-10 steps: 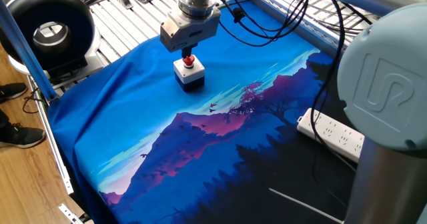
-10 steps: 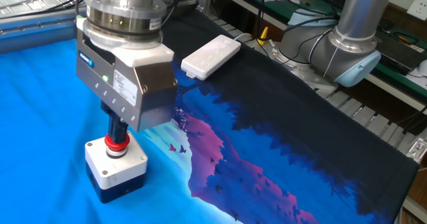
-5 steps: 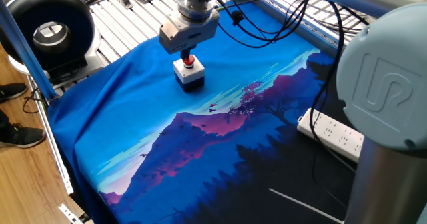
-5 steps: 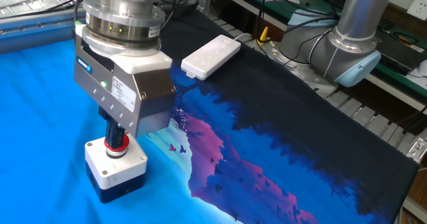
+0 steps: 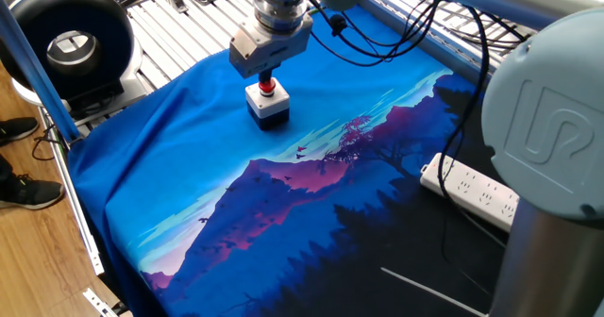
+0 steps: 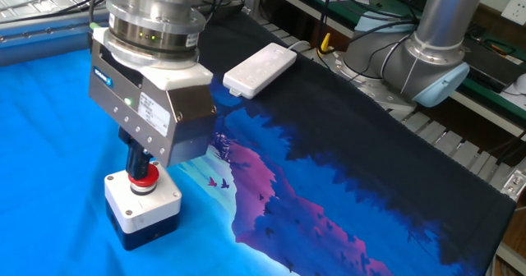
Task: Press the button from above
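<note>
The button (image 5: 268, 90) is a small red dome on a white-topped box with a black base (image 5: 268, 109), standing on the blue printed cloth. It also shows in the other fixed view (image 6: 142, 180). My gripper (image 5: 266, 76) hangs straight down directly over the red cap, and the other fixed view shows it too (image 6: 136, 163). Its dark fingers (image 6: 134, 154) stand pressed together as one column with no gap, holding nothing. Their tips are at the top of the cap; I cannot tell whether they touch it.
A white power strip (image 5: 470, 190) lies at the right on the cloth's dark part, and shows in the other view (image 6: 260, 70). A round black device (image 5: 71, 43) stands at the back left. Cables (image 5: 396, 34) hang behind the gripper. The arm's grey base (image 6: 436, 54) stands at the table's edge.
The gripper has come down a little and drifted slightly sideways over the button. The button box has not moved.
</note>
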`<state>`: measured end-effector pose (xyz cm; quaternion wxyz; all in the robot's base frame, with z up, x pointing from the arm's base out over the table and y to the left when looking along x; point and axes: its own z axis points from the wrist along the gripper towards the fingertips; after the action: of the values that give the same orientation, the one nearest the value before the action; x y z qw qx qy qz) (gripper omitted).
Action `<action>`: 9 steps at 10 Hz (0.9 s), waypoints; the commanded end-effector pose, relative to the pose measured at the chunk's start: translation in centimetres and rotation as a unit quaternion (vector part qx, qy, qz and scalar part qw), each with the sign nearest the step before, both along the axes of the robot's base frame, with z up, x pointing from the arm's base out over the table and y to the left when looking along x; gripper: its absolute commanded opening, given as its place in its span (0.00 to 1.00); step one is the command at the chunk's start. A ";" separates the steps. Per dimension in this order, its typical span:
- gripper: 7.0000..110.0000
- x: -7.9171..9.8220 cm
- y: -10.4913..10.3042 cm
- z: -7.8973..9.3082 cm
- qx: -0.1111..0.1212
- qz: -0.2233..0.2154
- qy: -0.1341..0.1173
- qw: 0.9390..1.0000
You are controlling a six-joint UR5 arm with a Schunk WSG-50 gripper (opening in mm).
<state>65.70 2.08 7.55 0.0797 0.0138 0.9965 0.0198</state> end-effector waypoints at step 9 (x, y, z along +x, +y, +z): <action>0.00 -2.4 0.1 8.1 0.068 -0.032 0.077 0.994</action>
<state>63.81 2.66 14.20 0.0194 0.0426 0.9959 0.0779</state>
